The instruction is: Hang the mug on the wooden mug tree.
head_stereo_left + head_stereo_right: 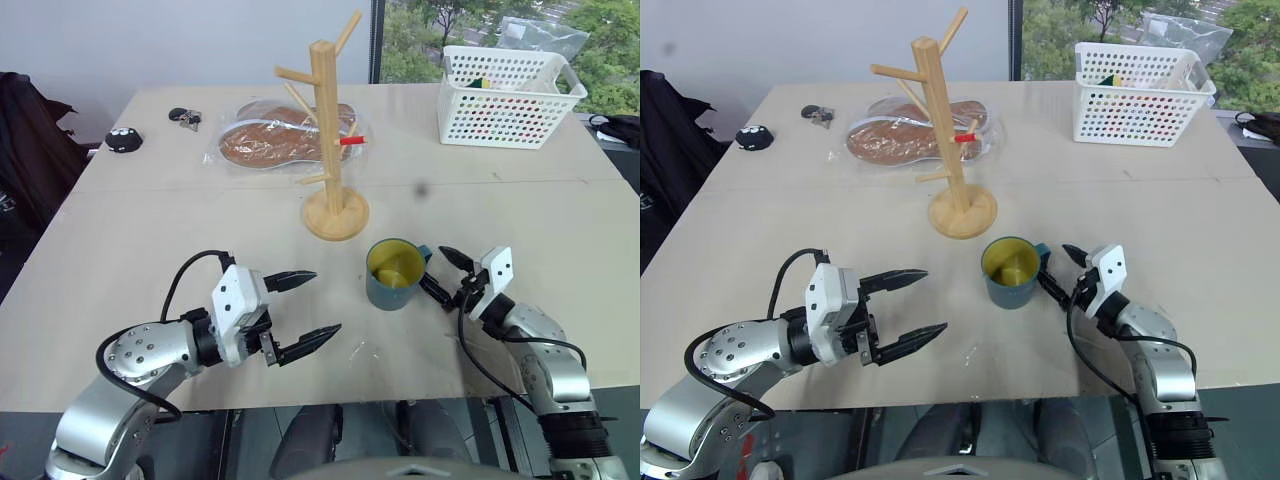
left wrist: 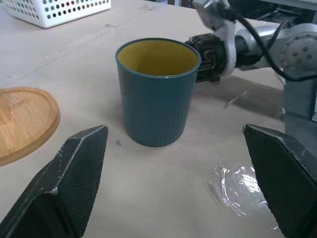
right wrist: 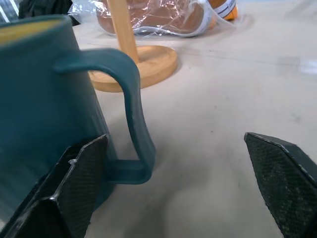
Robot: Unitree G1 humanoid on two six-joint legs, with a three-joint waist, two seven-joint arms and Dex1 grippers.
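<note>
My right gripper point(image 1: 442, 272) reached in level with black fingers spread wide either side of the handle of the small teal-blue ceramic mug point(image 1: 392, 275), which stood upright just before the light-wood mug tree point(image 1: 333, 140), while my left gripper point(image 1: 303, 312) hovered open nearby.

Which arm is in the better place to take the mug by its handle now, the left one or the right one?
Probably the right. The right claw stands open right at the handle of the mug, which faces that side. The left claw is also open but sits apart from the mug, on the side with no handle.
</note>
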